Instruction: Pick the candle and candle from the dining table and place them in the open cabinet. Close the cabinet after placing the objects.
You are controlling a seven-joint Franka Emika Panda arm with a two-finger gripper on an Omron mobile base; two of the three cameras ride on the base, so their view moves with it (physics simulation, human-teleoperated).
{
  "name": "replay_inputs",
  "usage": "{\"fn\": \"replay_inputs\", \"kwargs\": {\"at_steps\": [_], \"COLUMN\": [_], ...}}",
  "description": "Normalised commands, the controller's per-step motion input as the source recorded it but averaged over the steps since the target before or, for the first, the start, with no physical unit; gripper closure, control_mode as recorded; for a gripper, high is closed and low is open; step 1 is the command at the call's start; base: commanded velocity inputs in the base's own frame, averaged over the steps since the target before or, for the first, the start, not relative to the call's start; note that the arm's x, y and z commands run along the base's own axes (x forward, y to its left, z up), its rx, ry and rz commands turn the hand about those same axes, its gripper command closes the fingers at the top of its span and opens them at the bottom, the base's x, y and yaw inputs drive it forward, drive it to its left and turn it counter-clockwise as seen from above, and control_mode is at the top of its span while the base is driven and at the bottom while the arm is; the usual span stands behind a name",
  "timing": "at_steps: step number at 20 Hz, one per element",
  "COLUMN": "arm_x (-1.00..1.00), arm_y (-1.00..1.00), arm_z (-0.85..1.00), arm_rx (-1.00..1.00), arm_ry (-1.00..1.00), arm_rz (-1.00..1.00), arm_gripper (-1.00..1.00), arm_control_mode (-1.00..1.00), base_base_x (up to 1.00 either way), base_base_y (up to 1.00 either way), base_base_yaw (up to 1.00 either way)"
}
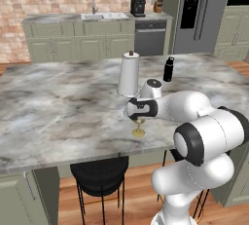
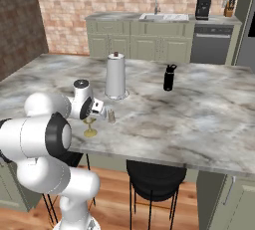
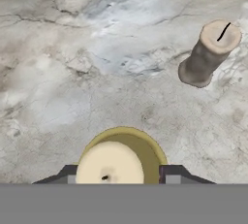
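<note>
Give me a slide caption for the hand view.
Gripper poised over the cream candle on its gold holder, stubby grey candle standing apart on the marble dining table.

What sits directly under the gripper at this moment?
Under the gripper stands the short cream candle on a gold stemmed holder, its round foot on the grey-veined marble dining table. The hand hides the candle in both base views; its stem and foot show.

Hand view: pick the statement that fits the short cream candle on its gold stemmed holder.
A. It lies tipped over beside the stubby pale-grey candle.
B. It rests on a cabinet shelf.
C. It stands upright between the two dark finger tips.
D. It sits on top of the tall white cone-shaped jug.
C: the short cream candle on its gold stemmed holder stands upright on the grey-and-white marble table, a dark finger tip on either side of it.
</note>
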Motion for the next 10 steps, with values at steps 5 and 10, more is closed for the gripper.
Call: {"fn": "replay_inputs", "kwargs": {"at_steps": [5, 10], "arm_x": [0.0, -0.1], "arm_y": [0.0, 0.0], "arm_z": [0.0, -0.01], "arm_rx": [0.0, 0.0], "arm_ry": [0.0, 0.0], "arm_rz": [0.0, 0.0], "arm_gripper": [1.0, 1.0], "arm_control_mode": [-1.0, -1.0], "base_base_x": [0.0, 0.0], "base_base_y": [0.0, 0.0], "base_base_yaw": [0.0, 0.0]}}
